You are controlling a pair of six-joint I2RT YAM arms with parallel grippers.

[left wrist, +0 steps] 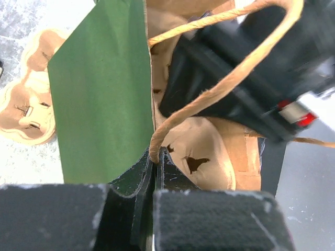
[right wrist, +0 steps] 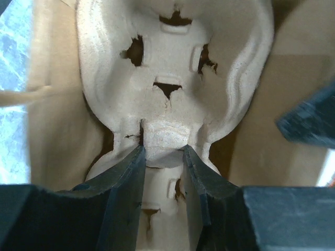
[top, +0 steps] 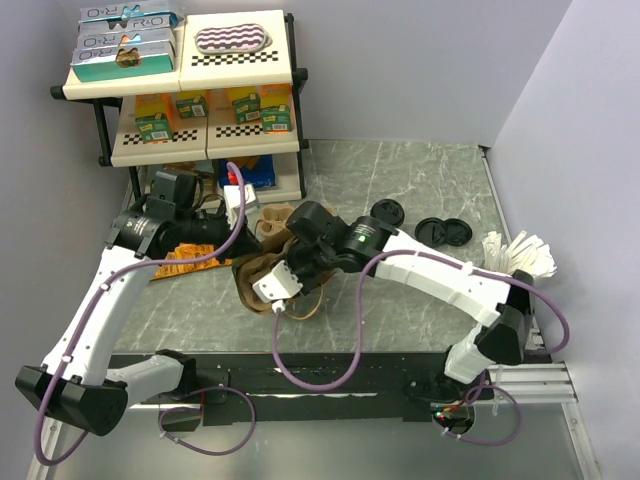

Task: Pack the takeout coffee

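nearest, the left gripper [left wrist: 153, 170] is pinched together on the rim of the paper bag [left wrist: 99, 94], green outside and brown within, right beside its twine handle [left wrist: 225, 86]. the right gripper [right wrist: 163, 157] reaches into the bag, its jaws clamped on the middle ridge of the pulp carrier [right wrist: 172, 68]. where the takeout coffee cup sits i cannot tell from any view. beyond the bag, spare carriers [top: 268, 222] and black lids [top: 443, 230] lie on the table [top: 400, 170], with the shelf [top: 190, 90] behind.

Green-and-brown paper bag [left wrist: 99, 94], tan pulp carrier [right wrist: 172, 68], grey marbled tabletop [top: 400, 170], black lids [top: 388, 212], black-and-white checkered shelf trim [top: 235, 57].
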